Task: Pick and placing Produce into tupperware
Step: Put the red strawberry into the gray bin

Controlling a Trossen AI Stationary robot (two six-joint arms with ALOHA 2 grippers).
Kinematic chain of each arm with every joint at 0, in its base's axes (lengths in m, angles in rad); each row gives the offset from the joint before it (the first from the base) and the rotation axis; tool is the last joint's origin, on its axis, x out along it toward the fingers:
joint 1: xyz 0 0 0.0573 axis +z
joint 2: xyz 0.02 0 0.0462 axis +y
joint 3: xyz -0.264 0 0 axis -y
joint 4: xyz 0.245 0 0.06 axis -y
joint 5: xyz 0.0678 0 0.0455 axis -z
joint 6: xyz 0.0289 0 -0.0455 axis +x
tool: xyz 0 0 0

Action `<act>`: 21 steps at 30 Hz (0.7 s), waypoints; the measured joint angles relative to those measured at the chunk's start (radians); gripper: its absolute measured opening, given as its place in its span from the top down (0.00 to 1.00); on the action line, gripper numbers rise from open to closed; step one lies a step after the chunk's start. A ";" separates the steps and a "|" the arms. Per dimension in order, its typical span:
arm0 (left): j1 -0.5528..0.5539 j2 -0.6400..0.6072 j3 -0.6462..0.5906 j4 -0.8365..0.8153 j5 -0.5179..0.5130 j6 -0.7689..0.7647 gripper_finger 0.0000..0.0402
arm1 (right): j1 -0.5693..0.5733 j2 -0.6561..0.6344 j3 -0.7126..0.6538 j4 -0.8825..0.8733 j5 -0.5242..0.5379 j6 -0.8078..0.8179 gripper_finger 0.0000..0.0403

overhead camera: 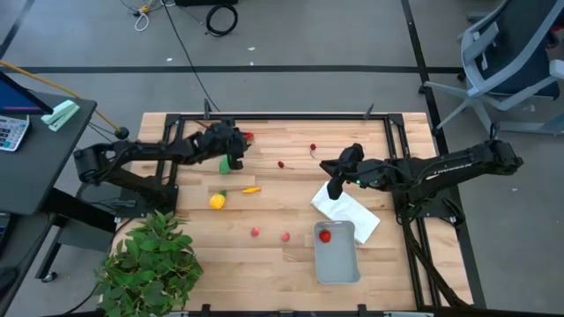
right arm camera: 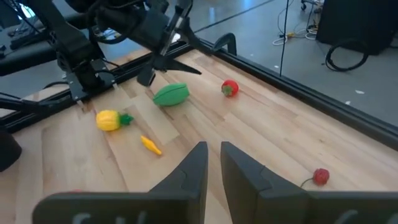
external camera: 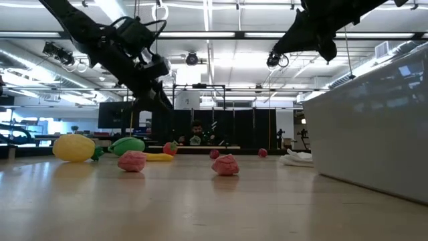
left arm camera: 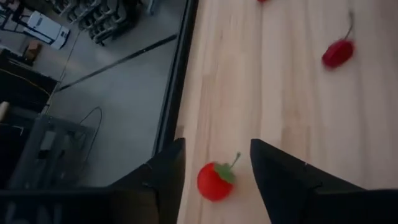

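The tupperware point(overhead camera: 337, 261) is a pale grey box with round corners, near the front of the wooden surface point(overhead camera: 282, 211), with one red toy point(overhead camera: 325, 235) inside. The left claw point(left arm camera: 214, 168) is open over a small red tomato point(left arm camera: 213, 182) near the back edge and does not hold it. The right claw point(right arm camera: 212, 163) hangs above a white cloth point(overhead camera: 348, 211), nearly closed and holding nothing. Out on the surface lie five red toys, one green oval point(right arm camera: 171, 94), one yellow lemon point(right arm camera: 109, 119), one orange piece point(right arm camera: 150, 145)
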 joint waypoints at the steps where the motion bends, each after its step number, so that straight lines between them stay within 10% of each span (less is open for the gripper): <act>1: 0.013 0.007 0.000 0.002 0.001 0.016 0.52 | 0.000 0.001 0.000 -0.001 0.000 0.000 0.87; 21: 0.068 0.402 0.178 0.075 0.069 0.056 0.51 | 0.000 0.002 0.000 -0.009 0.000 0.000 0.87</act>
